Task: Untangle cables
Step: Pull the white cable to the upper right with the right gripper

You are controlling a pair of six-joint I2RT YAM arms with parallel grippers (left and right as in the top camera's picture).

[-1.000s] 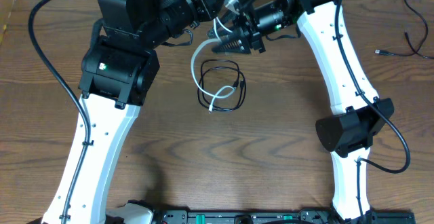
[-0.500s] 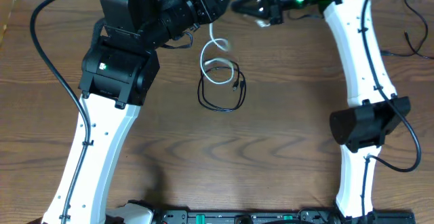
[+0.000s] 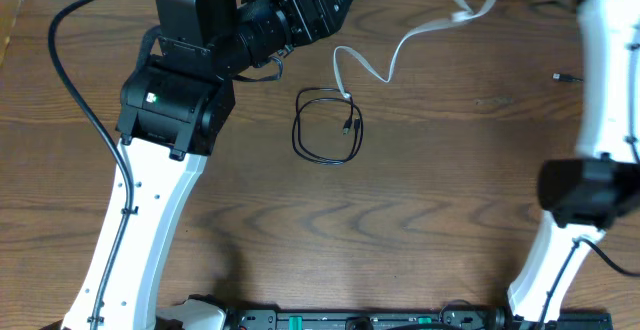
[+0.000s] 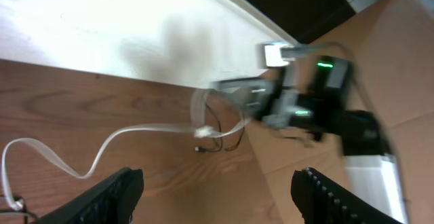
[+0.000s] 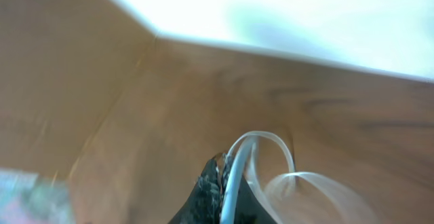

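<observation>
Cables first: the white cable (image 3: pixel 400 45) is a flat, light, floppy ribbon that will follow any pull and hold no shape. The black cable (image 3: pixel 325 130) is thin round cord, just as light, lying in a loose loop a little toward 12 o'clock from the middle of the table (image 3: pixel 450 220). Only the small plug ends look delicate, so I would take hold on bare cord just behind a plug. The white one's long axis runs from the top rim of the black loop, where the two touch or cross, out toward 1 o'clock. It has a couple of waves in it and reaches the far edge of the table. My right gripper (image 5: pixel 222 176) is pinched tight on that far end; its wrist view shows the ribbon coming out between the closed fingers. My left gripper (image 4: pixel 220 190), at 12 o'clock, stands wide apart with nothing in it. I judge the white cord nearly free; the risk is dragging the black loop along with it.
</observation>
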